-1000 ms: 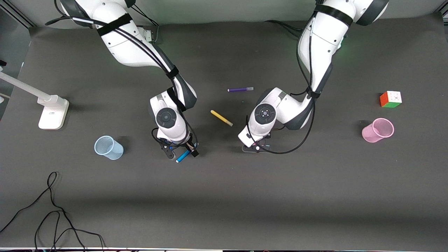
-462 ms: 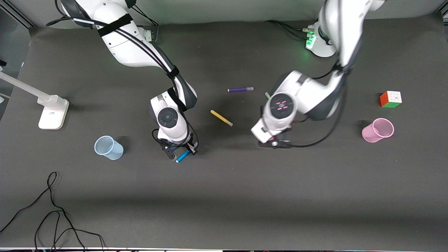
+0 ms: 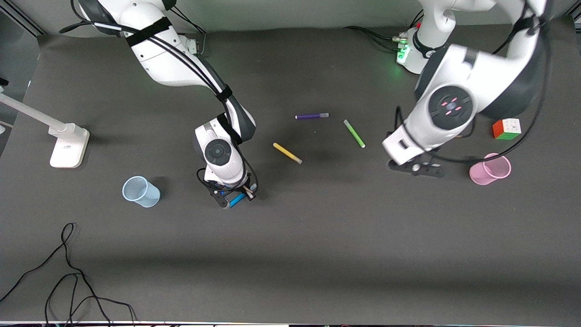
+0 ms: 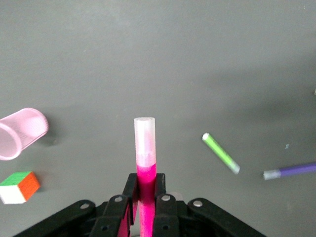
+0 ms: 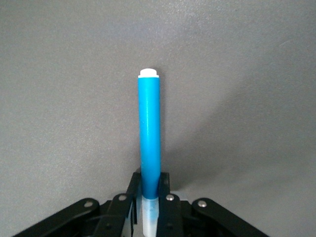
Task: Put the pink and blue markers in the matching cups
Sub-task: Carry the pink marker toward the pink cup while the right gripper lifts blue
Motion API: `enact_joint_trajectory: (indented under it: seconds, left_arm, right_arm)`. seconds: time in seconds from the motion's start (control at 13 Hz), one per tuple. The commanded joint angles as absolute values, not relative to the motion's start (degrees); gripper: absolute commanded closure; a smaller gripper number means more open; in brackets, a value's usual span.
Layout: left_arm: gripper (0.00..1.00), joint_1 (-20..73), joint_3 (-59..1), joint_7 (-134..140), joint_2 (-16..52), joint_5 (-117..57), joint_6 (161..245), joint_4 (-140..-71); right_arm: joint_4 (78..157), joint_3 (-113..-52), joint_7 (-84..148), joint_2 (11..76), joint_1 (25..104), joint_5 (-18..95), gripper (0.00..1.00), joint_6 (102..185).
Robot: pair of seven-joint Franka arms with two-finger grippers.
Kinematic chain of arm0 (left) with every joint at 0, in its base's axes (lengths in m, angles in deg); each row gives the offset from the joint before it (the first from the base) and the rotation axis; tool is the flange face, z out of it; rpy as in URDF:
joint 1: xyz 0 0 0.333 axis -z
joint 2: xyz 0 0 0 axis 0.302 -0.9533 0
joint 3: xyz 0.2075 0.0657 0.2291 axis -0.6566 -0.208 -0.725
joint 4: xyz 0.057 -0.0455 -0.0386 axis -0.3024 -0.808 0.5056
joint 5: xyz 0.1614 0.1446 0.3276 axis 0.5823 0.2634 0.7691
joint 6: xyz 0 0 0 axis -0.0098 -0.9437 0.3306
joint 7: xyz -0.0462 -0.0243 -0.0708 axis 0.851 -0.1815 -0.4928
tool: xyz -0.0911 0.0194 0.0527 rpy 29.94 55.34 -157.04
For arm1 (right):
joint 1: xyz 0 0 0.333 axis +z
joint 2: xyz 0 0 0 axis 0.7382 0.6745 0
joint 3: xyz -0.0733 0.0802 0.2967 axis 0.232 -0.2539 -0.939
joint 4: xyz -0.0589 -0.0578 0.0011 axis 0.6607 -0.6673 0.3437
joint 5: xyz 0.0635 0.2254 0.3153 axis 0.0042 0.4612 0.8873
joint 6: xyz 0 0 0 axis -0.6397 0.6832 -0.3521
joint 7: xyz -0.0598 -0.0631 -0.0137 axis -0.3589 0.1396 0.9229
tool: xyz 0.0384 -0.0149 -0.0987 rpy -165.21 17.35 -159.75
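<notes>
My left gripper (image 3: 420,168) is up in the air beside the pink cup (image 3: 490,169), shut on the pink marker (image 4: 145,153). The marker's pale end sticks out past the fingers in the left wrist view, where the pink cup (image 4: 19,132) also shows; the hand hides the marker in the front view. My right gripper (image 3: 233,198) is low over the table, shut on the blue marker (image 3: 236,200) at its greyish cap. The blue barrel (image 5: 149,133) points out from the right gripper (image 5: 149,190). The pale blue cup (image 3: 140,191) stands beside it, toward the right arm's end.
A yellow pen (image 3: 287,153), a green pen (image 3: 354,133) and a purple pen (image 3: 312,116) lie mid-table. A colour cube (image 3: 507,128) sits by the pink cup, farther from the camera. A white lamp base (image 3: 68,145) and a black cable (image 3: 68,272) are at the right arm's end.
My left arm has risen and swung toward the pink cup with the pink marker, uncovering the green pen. My right gripper has stayed in place, with less of the blue marker showing.
</notes>
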State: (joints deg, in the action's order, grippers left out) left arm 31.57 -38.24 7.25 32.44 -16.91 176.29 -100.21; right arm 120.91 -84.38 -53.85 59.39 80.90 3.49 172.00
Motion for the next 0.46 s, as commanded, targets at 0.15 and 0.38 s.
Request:
enact_joint_trajectory:
  seconds: [0.15,0.38]
  left_arm:
    - [1.0,23.0,-38.0,-13.5,40.0,-16.5,174.0,-100.6]
    - [1.0,15.1,-38.0,-32.7,40.7,-17.6,178.5,-101.4]
  right_arm:
    - [119.2,-84.2,-49.8,54.8,80.5,2.6,0.96,164.7]
    - [118.2,-83.9,-45.8,50.0,80.5,2.6,0.96,158.0]
